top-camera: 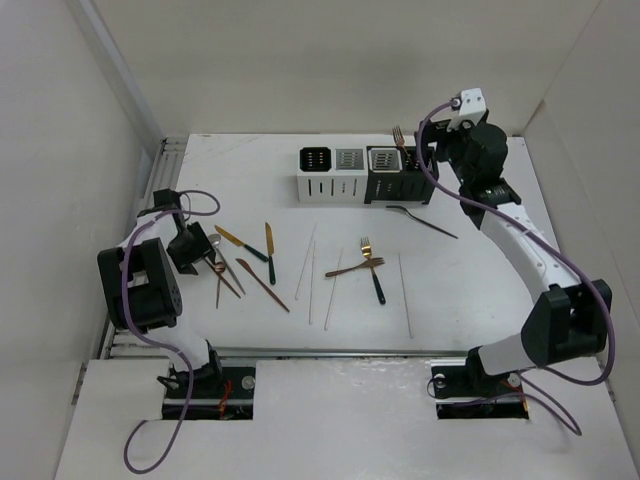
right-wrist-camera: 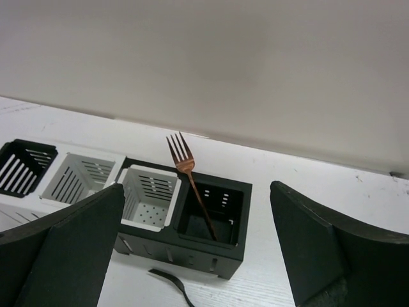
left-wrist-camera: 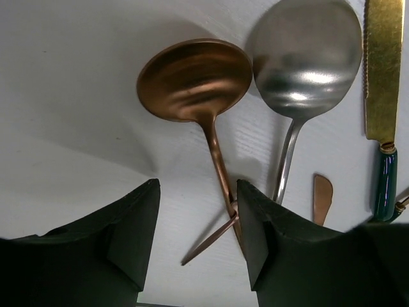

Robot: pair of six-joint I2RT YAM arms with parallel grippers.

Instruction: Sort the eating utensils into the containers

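The left fingers hang low over the near left of the desk, spread apart and holding nothing. The thin handle of a copper spoon runs between them, close against one finger's inner face; whether it touches cannot be told. A second thin copper piece crosses that handle. The silver spoon lies just beside the copper one, bowl next to bowl. Past it lie a gold knife with a dark green handle and the tip of a copper knife.

Toward the middle of the desk lie a second gold knife and several white chopsticks, set apart from one another. A dark-handled gold fork is crossed by a flat copper fork. Farther on, a dark slim utensil lies flat just in front of the black containers. These stand touching the white containers in one row.

A standing copper fork leans, tines up, in the rightmost black compartment. The right fingers hover near this end of the row, wide open and empty.
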